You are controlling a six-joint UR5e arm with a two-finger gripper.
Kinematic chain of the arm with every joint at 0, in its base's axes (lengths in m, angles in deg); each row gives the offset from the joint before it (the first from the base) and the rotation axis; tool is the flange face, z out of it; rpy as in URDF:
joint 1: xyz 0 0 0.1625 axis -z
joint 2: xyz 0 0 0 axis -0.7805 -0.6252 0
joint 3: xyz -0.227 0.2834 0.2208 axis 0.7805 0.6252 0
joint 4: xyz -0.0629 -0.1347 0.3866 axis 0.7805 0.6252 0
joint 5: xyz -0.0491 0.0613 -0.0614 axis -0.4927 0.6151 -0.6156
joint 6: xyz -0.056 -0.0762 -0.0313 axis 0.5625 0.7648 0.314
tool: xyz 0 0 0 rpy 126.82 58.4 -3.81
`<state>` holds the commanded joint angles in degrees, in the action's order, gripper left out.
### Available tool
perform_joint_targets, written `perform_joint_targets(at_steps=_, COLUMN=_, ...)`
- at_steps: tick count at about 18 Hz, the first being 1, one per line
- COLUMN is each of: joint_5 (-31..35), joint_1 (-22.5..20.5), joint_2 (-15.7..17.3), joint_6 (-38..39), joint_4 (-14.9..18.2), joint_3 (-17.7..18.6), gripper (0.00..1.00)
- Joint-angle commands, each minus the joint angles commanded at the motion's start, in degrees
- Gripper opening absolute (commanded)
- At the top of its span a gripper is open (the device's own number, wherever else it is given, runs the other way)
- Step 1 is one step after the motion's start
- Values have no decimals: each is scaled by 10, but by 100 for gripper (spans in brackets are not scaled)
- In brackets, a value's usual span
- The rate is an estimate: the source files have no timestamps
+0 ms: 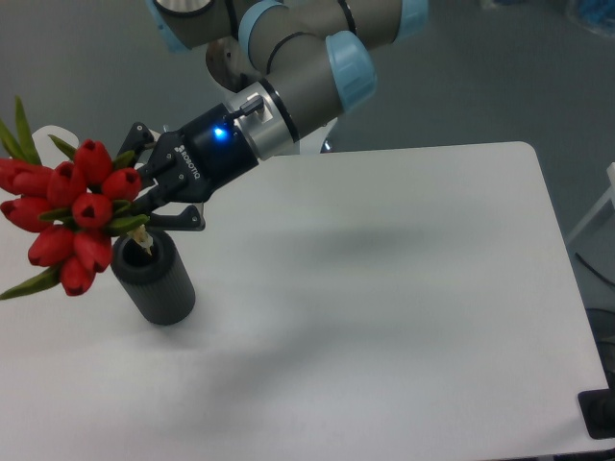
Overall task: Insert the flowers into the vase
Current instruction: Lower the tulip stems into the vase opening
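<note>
The flowers (72, 213), a bunch of red tulip buds with green leaves, hang tilted to the left above the table's left edge. Their pale tied stems point down and right, and the stem tips overlap the mouth of the vase (159, 284) in the view but are still well above it. The vase is a dark grey cylinder standing upright on the white table, near its left side. My gripper (144, 197) comes in from the upper right and is shut on the stems well above the vase mouth. The buds hide part of the fingers.
The white table (384, 288) reaches to its right edge near x 600 and its front edge at the bottom. A dark object (601, 415) sits at the lower right corner, off the table. The arm (288, 67) spans the upper left.
</note>
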<state>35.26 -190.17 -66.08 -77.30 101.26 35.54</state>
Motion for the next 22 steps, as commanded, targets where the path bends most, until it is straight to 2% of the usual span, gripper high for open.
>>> perform_joint_targets(at_steps=4, joint_5=0, joint_1=2, joint_2=-2, joint_6=-20, joint_4=-3, joint_3=11, gripper=7)
perform_joint_targets(at_steps=9, joint_5=0, joint_1=6, joint_2=-2, joint_6=-66, joint_4=-4, joint_3=43, gripper=9)
perform_joint_targets(at_steps=14, joint_5=0, joint_1=18, joint_2=-16, joint_6=-135, joint_4=-4, joint_3=73, gripper=13)
perform_joint_targets(at_steps=17, joint_5=0, joint_1=21, joint_2=-29, joint_6=-163, joint_4=-4, joint_3=85, gripper=17)
perform_joint_targets(at_steps=22, joint_5=2, joint_1=24, joint_2=-40, joint_6=-186, joint_4=-6, joint_3=96, gripper=28)
